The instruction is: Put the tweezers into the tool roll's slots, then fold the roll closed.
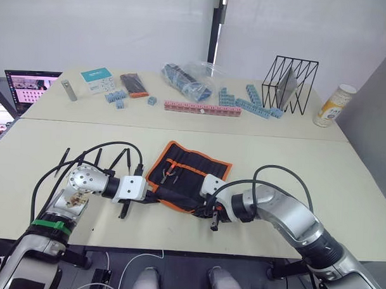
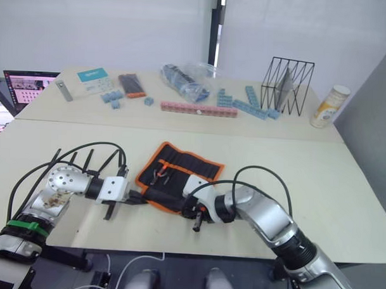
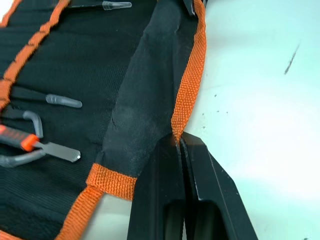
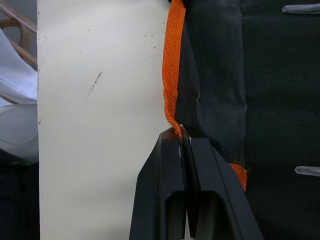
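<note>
The tool roll (image 1: 191, 171), black with orange edging, lies open on the near table. My left gripper (image 1: 153, 196) is shut on the orange edging (image 3: 186, 95) at the roll's near-left corner. My right gripper (image 1: 203, 211) is shut on the same near edge (image 4: 172, 75) at its right end. The black flap between them is creased upward. Slim tools with clear-capped tips (image 3: 64, 101) sit in the slots (image 1: 198, 165), beside a small orange-handled cutter (image 1: 170, 175). Several slim black tweezers (image 1: 63, 159) lie on the table left of the roll, partly behind my arm cables.
On the far table stand a black wire basket (image 1: 289, 84), a bottle (image 1: 334, 105), a row of pink blocks (image 1: 202, 108), blue blocks (image 1: 254, 103), a plastic bag (image 1: 186, 77), a dark ribbed pack (image 1: 133, 84) and a grey metal bar (image 1: 69, 89). A monitor (image 1: 30, 87) sits far left.
</note>
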You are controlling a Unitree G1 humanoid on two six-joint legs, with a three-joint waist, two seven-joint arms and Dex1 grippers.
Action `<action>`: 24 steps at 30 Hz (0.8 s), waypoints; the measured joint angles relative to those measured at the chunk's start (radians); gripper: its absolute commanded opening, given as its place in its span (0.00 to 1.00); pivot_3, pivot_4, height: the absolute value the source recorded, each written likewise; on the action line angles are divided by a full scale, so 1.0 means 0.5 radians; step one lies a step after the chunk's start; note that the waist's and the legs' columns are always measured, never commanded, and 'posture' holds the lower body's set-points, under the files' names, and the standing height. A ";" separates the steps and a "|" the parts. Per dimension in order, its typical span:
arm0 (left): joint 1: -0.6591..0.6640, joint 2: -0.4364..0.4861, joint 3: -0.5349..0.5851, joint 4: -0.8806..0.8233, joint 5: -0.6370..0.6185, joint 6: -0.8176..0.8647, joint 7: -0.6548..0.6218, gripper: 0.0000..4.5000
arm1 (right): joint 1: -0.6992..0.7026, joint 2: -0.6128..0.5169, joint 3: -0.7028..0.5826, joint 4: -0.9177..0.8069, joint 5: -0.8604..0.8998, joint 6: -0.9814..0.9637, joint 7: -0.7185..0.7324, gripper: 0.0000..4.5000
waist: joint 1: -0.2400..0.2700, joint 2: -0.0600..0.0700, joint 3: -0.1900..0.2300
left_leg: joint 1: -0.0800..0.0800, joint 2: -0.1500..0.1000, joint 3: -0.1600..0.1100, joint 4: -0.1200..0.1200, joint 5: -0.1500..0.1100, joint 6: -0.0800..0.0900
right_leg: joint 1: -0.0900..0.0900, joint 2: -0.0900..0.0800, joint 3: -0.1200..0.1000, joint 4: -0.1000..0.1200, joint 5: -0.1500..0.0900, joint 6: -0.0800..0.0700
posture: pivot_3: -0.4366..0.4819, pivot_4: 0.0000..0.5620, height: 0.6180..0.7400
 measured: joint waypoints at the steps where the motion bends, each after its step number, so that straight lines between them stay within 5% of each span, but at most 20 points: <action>1: -0.029 -0.016 -0.005 0.042 0.030 -0.037 0.032 0.00 | 0.000 0.005 -0.001 0.000 0.001 0.003 -0.009 0.01 | 0.003 0.000 0.000 | 0.000 0.000 0.000 0.000 0.002 0.003 | 0.000 0.000 0.000 0.000 0.001 -0.002 | 0.48 0.27 1.00; 15: -0.564 -0.266 -0.202 0.805 0.513 -0.486 0.603 0.00 | -0.070 0.090 -0.105 0.275 -0.157 -0.144 -0.186 0.01 | 0.035 0.000 0.000 | -0.003 -0.003 0.001 0.000 0.015 0.022 | 0.000 0.000 0.001 -0.001 0.008 -0.001 | 0.48 0.27 1.00; 24: -0.559 -0.264 -0.174 0.866 0.412 -0.475 0.545 0.00 | -0.061 0.109 -0.142 0.240 -0.136 -0.103 -0.171 0.01 | 0.022 0.000 0.000 | -0.005 -0.003 0.001 -0.004 0.015 0.022 | -0.003 0.000 0.001 -0.001 0.011 0.002 | 0.48 0.27 1.00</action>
